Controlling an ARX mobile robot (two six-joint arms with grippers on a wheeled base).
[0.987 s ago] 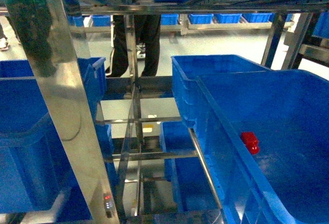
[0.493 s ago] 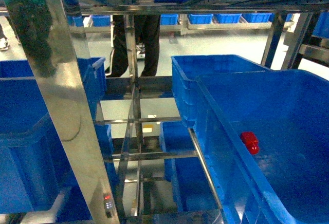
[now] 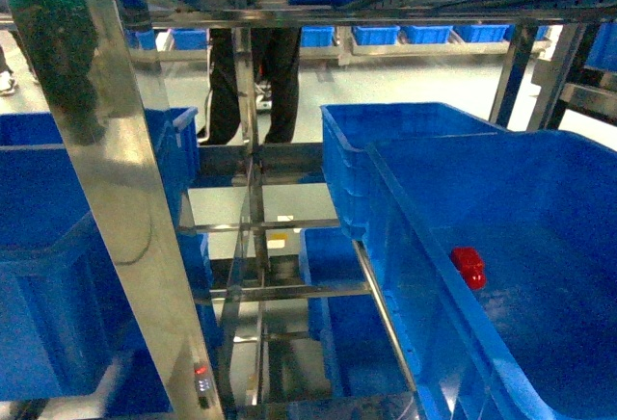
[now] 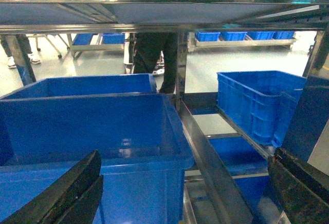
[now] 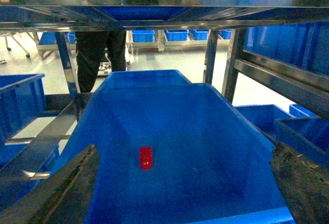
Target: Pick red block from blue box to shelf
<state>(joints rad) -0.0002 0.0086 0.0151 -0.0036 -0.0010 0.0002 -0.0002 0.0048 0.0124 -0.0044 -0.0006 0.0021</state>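
The red block [image 3: 469, 267] lies on the floor of the blue box [image 3: 540, 198] at the right of the head view, close to its left wall. Neither gripper shows in that view. In the right wrist view the red block [image 5: 146, 157] lies left of centre inside the blue box [image 5: 231, 142], and my right gripper [image 5: 184, 175] hangs open above the near rim, nothing between its fingers. My left gripper [image 4: 186, 175] is open and empty too, over another blue bin [image 4: 87, 126] and a rail of the shelf [image 4: 205, 152]. The shelf's steel post [image 3: 116, 198] stands at the left.
A ribbed blue crate [image 3: 405, 141] sits behind the blue box, and another crate [image 4: 257, 100] shows at the right of the left wrist view. A person in dark trousers [image 3: 255, 83] stands behind the shelf. A steel tier [image 5: 164, 16] runs overhead. Rows of blue bins [image 3: 424, 35] line the back.
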